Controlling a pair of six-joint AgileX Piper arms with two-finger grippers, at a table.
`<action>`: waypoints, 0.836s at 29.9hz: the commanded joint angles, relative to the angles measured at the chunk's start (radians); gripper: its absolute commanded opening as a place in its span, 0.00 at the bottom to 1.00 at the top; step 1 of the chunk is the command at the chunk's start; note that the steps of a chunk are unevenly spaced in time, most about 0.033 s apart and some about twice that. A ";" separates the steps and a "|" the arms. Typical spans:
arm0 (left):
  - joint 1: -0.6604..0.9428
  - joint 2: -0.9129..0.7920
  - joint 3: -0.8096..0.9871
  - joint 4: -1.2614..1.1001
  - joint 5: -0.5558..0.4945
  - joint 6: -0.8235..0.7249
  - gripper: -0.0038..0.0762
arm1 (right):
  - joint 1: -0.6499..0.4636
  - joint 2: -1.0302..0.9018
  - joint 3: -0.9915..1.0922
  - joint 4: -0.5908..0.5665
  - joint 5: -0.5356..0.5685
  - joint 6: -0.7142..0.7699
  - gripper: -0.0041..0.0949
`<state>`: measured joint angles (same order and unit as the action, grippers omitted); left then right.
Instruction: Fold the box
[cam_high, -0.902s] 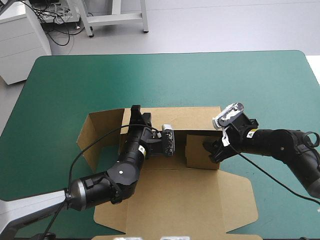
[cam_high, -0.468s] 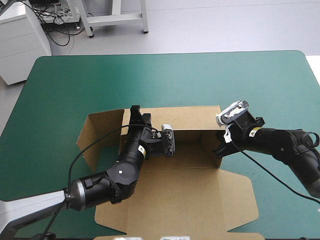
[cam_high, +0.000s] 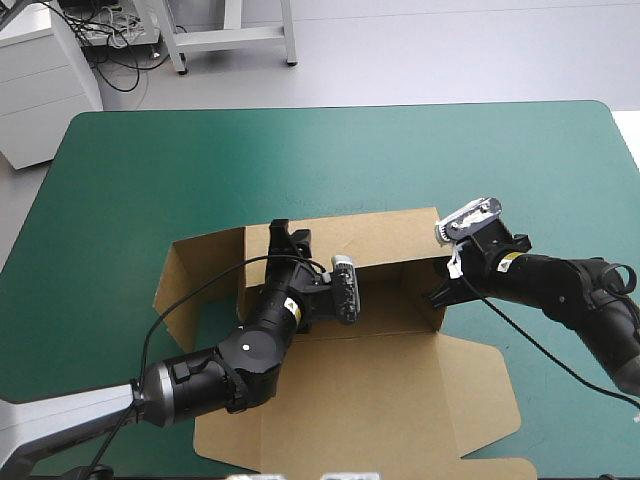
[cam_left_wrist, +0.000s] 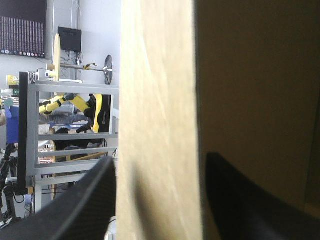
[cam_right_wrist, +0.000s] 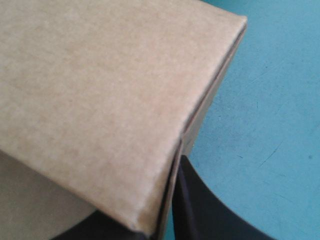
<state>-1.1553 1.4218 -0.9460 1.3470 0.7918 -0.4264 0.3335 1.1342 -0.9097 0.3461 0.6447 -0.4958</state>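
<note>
Brown cardboard box (cam_high: 350, 400) sat mid-way across the teal-green desk (cam_high: 150, 170). Roughly half done, I'd say: far wall and right end wall stood up, left flap splayed out, near lid panel lay flat. Arm poses: left hand (cam_high: 287, 238) hooked over the far wall, opening around the board; right hand (cam_high: 440, 293) low at the right corner, pinching that wall.

The box (cam_high: 370, 375) is laid by the table's (cam_high: 130, 170) near edge, flanked by the left gripper (cam_high: 284, 236) and right gripper (cam_high: 441, 293).
</note>
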 joint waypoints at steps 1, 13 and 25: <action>-0.058 -0.030 -0.077 0.033 0.079 0.017 0.75 | 0.005 -0.018 -0.024 0.007 -0.020 0.024 0.02; -0.302 -0.030 -0.307 -0.313 0.430 0.319 0.81 | 0.005 -0.018 -0.024 -0.005 -0.055 0.069 0.02; -0.313 -0.030 -0.521 -0.395 0.430 0.387 0.04 | 0.005 -0.018 -0.024 -0.029 -0.057 0.072 0.02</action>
<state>-1.4648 1.4218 -1.3982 0.9064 1.2253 -0.0364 0.3346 1.1342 -0.9097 0.3172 0.6262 -0.4130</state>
